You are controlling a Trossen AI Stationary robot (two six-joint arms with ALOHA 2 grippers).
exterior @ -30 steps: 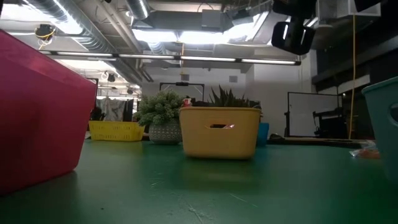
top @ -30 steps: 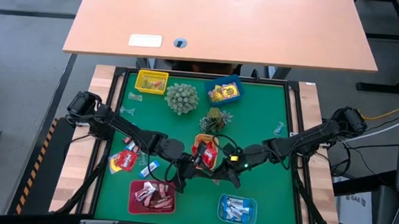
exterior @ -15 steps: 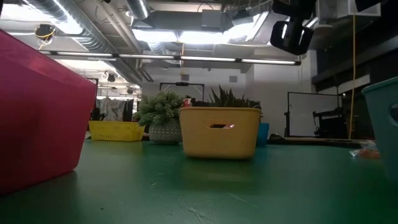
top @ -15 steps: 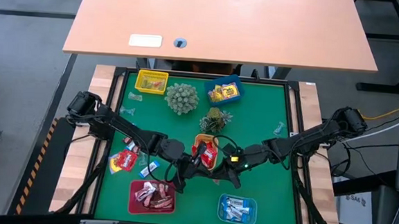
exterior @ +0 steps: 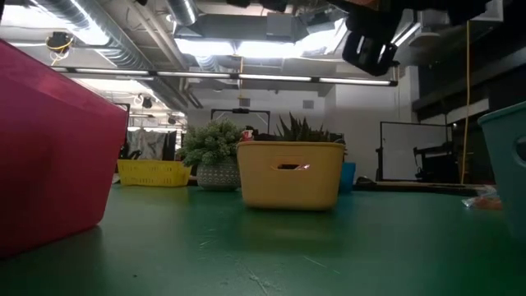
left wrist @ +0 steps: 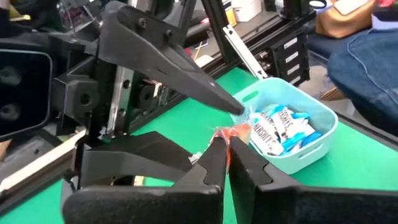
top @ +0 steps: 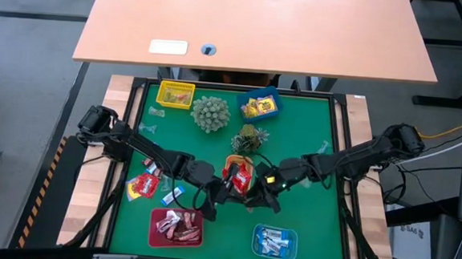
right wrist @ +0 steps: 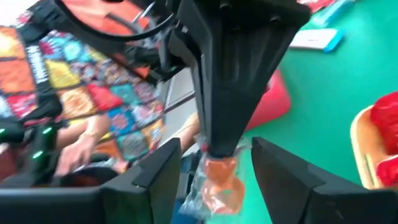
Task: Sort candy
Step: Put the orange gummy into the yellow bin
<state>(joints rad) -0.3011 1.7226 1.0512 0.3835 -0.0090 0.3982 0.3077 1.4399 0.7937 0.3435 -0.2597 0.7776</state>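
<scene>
From above, a green mat [top: 294, 149] is lying flat inside a dark frame, with small plastic trays set around it: a yellow tray [top: 175, 94] and a blue tray [top: 259, 105] near the top edge, a dark red tray [top: 176, 226] at lower left, a pale blue tray [top: 275, 241] at lower right, and an orange tray [top: 238, 175] in the middle. Crinkly wrapped candy [top: 142, 186] is lying loose at left of centre, and more is filling the trays. Two spiky green plants [top: 210, 113] are sitting in the upper middle. Both dark jointed arms are reaching inward from the sides, and the left gripper [top: 226, 187] and the right gripper [top: 251, 197] are meeting just below the orange tray.

At table height, the orange tray [exterior: 290, 175] is standing at centre with smooth walls and a slot handle, the dark red tray [exterior: 49, 148] is filling the left edge, and part of an arm is hanging at the upper right.

In the left wrist view, the left gripper [left wrist: 227, 152] is pressing its tapered fingers together on an orange-wrapped sweet [left wrist: 233, 132], just beside the pale blue tray [left wrist: 311, 152] holding blue-white wrappers.

In the right wrist view, the right gripper [right wrist: 214, 165] is holding its fingers [right wrist: 155, 174] spread on either side of the orange-wrapped sweet [right wrist: 219, 180], which is hanging from the other arm's pinched tip; they are not touching it. A person in a patchwork garment is showing at left.
</scene>
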